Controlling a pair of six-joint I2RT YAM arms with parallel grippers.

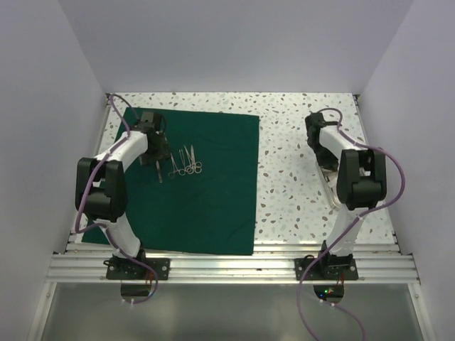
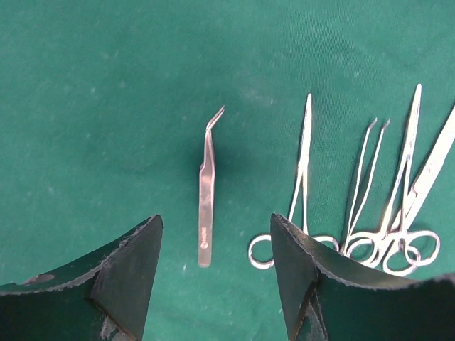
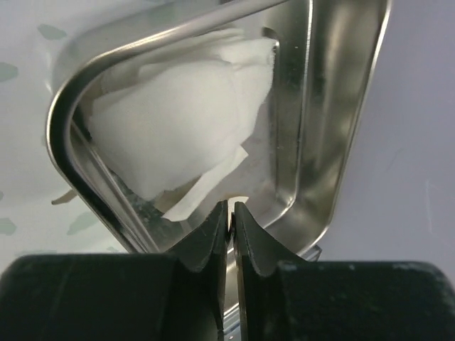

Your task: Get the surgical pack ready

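The surgical pack lies spread flat as a dark green sheet on the speckled worktop. Over its far left part hangs the left hand, jaws wide apart and holding nothing. On the pack below it lie bent tweezers, with ring-handled instruments just beside them. Well off the pack's right edge, the right hand is nearly shut over the inside of a steel tray holding white gauze.
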